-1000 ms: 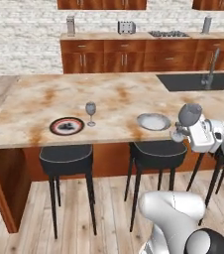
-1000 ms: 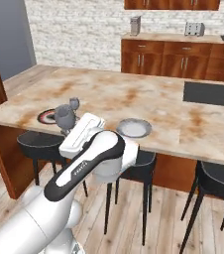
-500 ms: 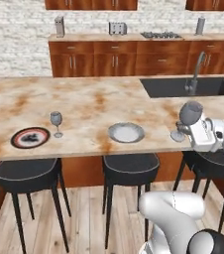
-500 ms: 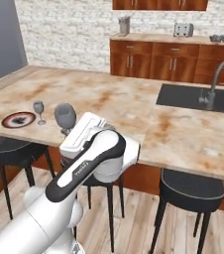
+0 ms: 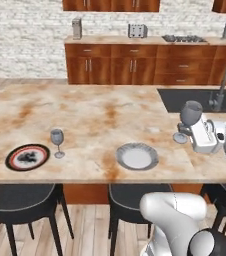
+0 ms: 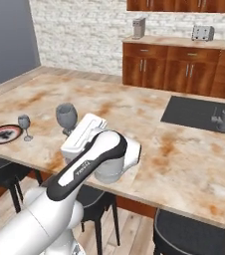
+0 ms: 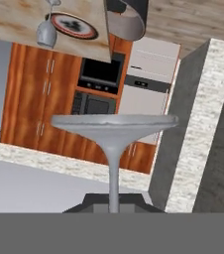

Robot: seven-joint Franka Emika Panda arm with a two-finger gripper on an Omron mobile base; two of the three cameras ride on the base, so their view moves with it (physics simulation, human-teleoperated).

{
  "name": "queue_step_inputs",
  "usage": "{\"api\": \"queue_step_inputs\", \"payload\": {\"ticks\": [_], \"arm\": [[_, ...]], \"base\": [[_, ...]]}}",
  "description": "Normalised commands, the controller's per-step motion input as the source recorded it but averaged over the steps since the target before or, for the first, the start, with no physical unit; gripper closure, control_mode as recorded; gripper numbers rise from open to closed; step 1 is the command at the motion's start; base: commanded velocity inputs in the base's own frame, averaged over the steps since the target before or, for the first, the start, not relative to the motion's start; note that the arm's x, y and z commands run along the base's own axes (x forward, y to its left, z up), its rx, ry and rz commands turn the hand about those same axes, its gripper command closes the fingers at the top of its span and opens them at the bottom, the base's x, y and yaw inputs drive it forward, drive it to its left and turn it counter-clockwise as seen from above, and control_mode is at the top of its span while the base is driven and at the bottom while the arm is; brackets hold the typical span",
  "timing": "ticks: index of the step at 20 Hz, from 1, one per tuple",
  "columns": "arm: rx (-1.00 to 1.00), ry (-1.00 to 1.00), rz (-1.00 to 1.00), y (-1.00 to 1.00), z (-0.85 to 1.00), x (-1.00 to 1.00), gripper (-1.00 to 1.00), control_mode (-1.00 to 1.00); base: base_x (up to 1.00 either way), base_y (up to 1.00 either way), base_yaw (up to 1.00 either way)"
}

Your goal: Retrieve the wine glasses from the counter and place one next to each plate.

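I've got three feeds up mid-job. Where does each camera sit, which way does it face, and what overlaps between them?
Left base view: behind the arm, left side, looking forward and down over the counter; the white arm rises lower right, its end effector holding a wine glass.
Right base view: behind, right side; arm rises lower left, the held glass above it.
Hand view: on the hand, rolled, looking across the held glass's stem.
Shared: the red-rimmed plate and the standing glass beside it appear in all three.

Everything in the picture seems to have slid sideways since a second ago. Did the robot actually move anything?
The base drove, so the whole view shifted; nothing on the counter moved. The gripper still carries one wine glass. The other glass stays beside the red-rimmed plate, and the pale plate still has none.
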Motion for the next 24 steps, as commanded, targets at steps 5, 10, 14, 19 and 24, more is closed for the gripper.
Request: {"api": "queue_step_inputs", "payload": {"ticks": [5,10,14,19,24], "arm": [[0.00,0.00,0.00,0.00,0.00,0.00,1.00,1.00],[0.00,0.00,0.00,0.00,0.00,0.00,1.00,1.00],[0.00,0.00,0.00,-0.14,-0.04,0.08,1.00,-1.00],[0.00,0.01,0.00,-0.65,-0.28,0.30,1.00,-1.00],[0.00,0.06,0.01,-0.59,-0.36,0.26,1.00,-1.00]], "base": [[0.13,-0.51,0.38],[0.11,-0.35,0.10],[0.13,-0.31,0.00],[0.00,0.00,0.00],[0.00,0.00,0.00]]}}
